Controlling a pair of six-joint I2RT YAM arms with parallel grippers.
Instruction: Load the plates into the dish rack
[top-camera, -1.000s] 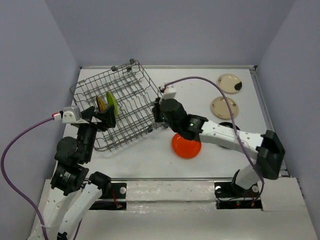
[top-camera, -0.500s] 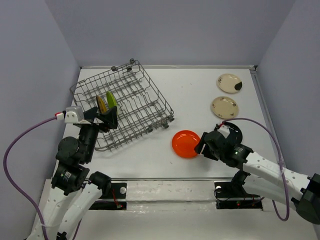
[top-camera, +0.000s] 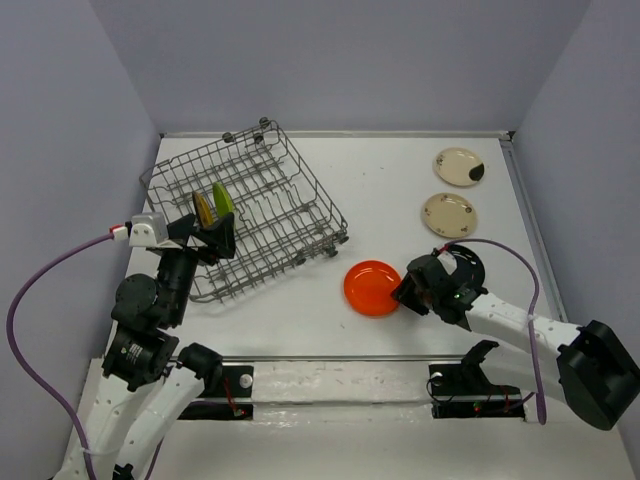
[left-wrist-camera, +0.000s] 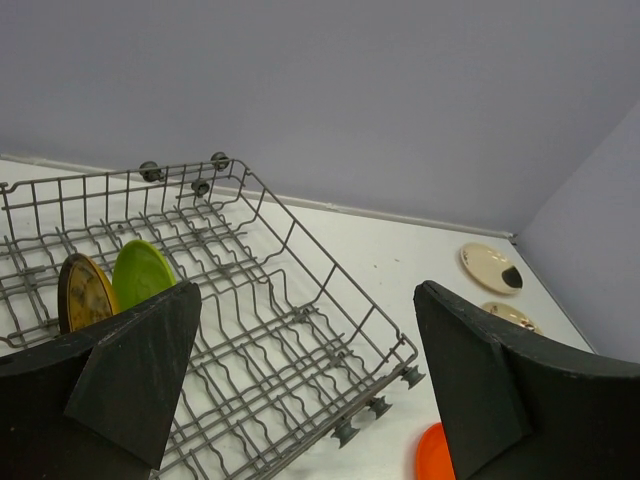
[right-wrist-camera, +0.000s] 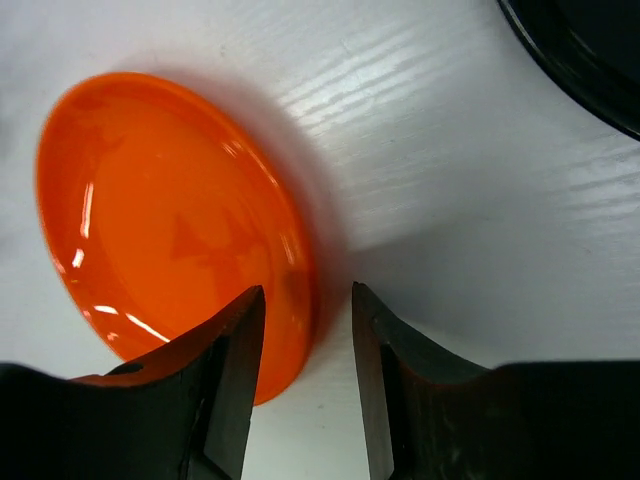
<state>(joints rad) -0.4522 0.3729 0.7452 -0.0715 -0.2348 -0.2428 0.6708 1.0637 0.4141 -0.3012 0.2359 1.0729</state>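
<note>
The orange plate (top-camera: 372, 287) (right-wrist-camera: 170, 220) lies flat on the table in front of the dish rack (top-camera: 290, 215) (left-wrist-camera: 300, 330). My right gripper (top-camera: 403, 293) (right-wrist-camera: 307, 295) is low at the plate's right rim, open, one finger over the plate and one outside it, with a gap still showing. A lime green plate (top-camera: 224, 200) (left-wrist-camera: 140, 275) and a dark gold plate (top-camera: 203, 208) (left-wrist-camera: 80, 292) stand upright in the rack. My left gripper (top-camera: 215, 238) (left-wrist-camera: 305, 300) hovers wide open and empty over the rack's near left edge.
Two cream plates (top-camera: 459, 166) (top-camera: 449, 214) lie at the far right of the table. A glossy black plate (top-camera: 465, 262) (right-wrist-camera: 590, 60) sits just behind my right wrist, partly covered by it. The right wall is close to these plates.
My right arm pulled back from the rack's near corner, swung to the orange plate's right side and set its jaws astride the rim. The left arm barely moved.
</note>
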